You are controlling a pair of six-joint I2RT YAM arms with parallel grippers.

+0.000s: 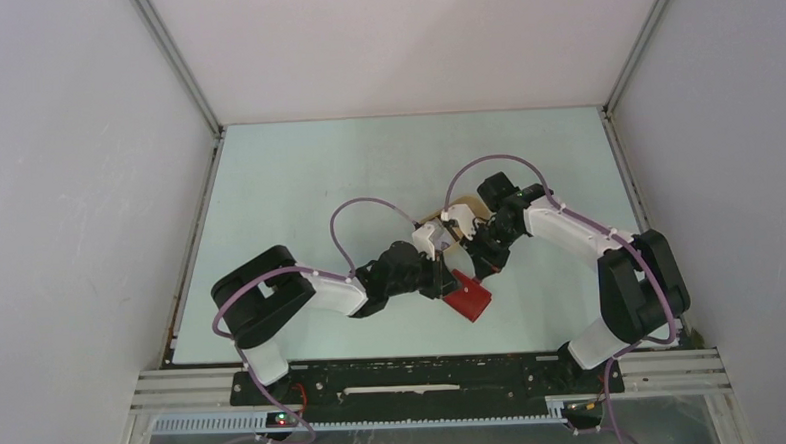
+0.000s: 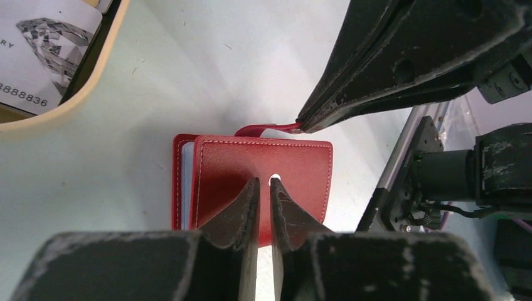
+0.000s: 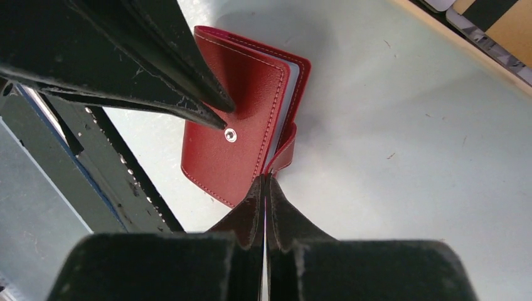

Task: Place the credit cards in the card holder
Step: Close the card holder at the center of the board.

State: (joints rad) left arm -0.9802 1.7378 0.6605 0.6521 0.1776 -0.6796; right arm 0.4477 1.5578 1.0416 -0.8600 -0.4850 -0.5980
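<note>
Top external view showed a smooth, pale green bench [image 1: 297,186] walled by plain white panels, with the white-shelled left arm [image 1: 292,296] and right arm [image 1: 580,234] both bent in toward its middle. From the left wrist, a beige tray [image 2: 75,103] with a rounded, matte rim lay at the upper left, and in it a glossy whitish credit card [image 2: 44,50] printed with a faceted gem and a row of digits. The card holder [image 2: 295,169] lay flat on the bench near the tray but apart from it. It was a small red rectangle of grained, leather-like material with pale stitching along its rounded edges, and thin blue-grey leaves showed at one side. The left end effector [image 2: 264,185], scuffed black and wedge-shaped, had its jaws only a sliver apart with nothing seen between them, its tips at the cover; whether they touched it could not be told. The right end effector [image 3: 266,182] was fully closed, pinching the thin, curved snap tab [image 2: 263,130]. A small round metal stud [image 3: 231,135] sat on the cover by the left tips.
</note>
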